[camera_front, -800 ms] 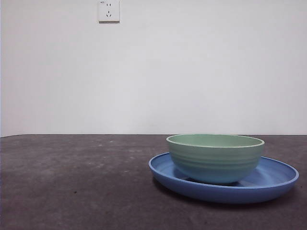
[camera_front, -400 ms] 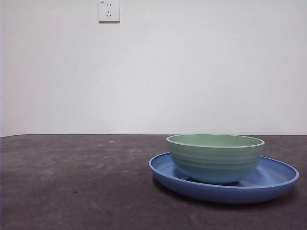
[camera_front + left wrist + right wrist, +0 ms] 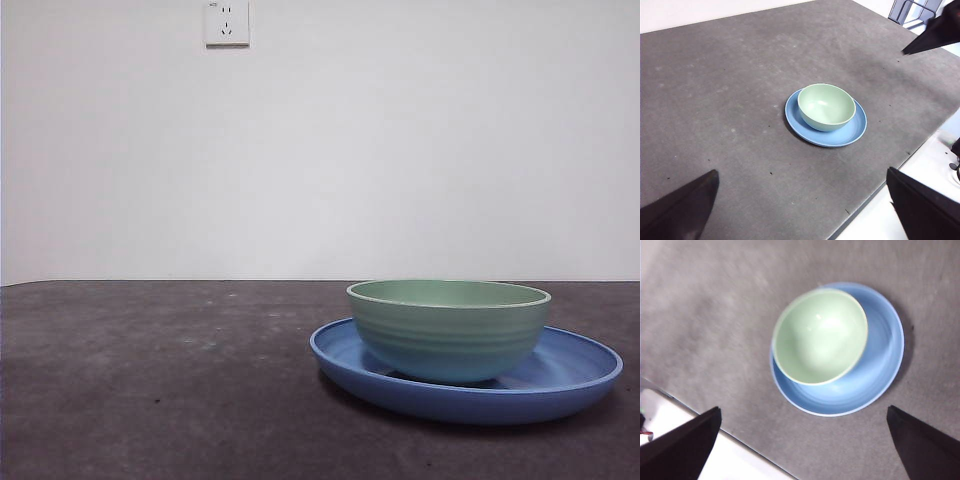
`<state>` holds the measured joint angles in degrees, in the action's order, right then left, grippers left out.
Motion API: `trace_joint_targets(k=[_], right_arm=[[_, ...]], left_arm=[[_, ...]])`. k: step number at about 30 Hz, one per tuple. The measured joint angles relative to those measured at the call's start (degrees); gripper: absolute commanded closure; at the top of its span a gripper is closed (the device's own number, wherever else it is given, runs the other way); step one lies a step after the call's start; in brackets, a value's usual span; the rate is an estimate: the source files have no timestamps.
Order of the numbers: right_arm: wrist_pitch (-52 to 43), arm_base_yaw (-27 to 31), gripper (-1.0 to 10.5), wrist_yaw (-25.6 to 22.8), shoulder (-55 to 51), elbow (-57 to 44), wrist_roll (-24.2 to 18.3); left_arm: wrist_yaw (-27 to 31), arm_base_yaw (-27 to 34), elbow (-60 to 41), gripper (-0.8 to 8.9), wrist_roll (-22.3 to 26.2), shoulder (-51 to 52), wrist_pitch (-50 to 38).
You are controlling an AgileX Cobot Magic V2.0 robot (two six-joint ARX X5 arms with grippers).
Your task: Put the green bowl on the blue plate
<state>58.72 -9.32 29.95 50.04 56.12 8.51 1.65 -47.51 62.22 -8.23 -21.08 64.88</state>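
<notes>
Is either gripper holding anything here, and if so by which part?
Nothing is held. Both grippers are open and well clear; the bowl sits on the plate.

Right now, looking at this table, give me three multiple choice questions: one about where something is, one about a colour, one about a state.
1. Where is the green bowl?
A. On the blue plate, off-centre
B. Beside the plate on the table
C. Under the plate

2. What colour is the wall socket?
A. Black
B. White
C. Red

3. What are the hands doing?
A. Left hand grips the bowl
B. Right hand grips the plate
C. Both are open and hold nothing

Answers: 1 A, the bowl sits inside the plate's rim, toward one side. 2 B, it matches the pale wall. 3 C, the left hand and right hand are spread wide, apart from the dishes.
</notes>
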Motion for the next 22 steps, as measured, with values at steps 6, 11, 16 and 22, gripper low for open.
trace_joint_targets(k=[6,11,16,22], right_arm=[[-7.15,3.89,3.0,-0.02,13.05,0.0,-2.36],[-12.26,8.57,3.7,0.61,22.45,0.0,-3.89],[-15.12,12.2,4.3,3.61,30.12,0.0,-5.57],[-19.1,13.18,5.7,6.05,38.8,0.0,-6.8]], left_arm=[[0.0,0.0,0.0,1.88,0.0,0.0,0.13],[0.0,0.0,0.0,1.88,0.0,0.0,0.15],[0.0,0.0,0.0,1.88,0.0,0.0,0.15],[0.0,0.0,0.02,1.88,0.0,0.0,0.15]])
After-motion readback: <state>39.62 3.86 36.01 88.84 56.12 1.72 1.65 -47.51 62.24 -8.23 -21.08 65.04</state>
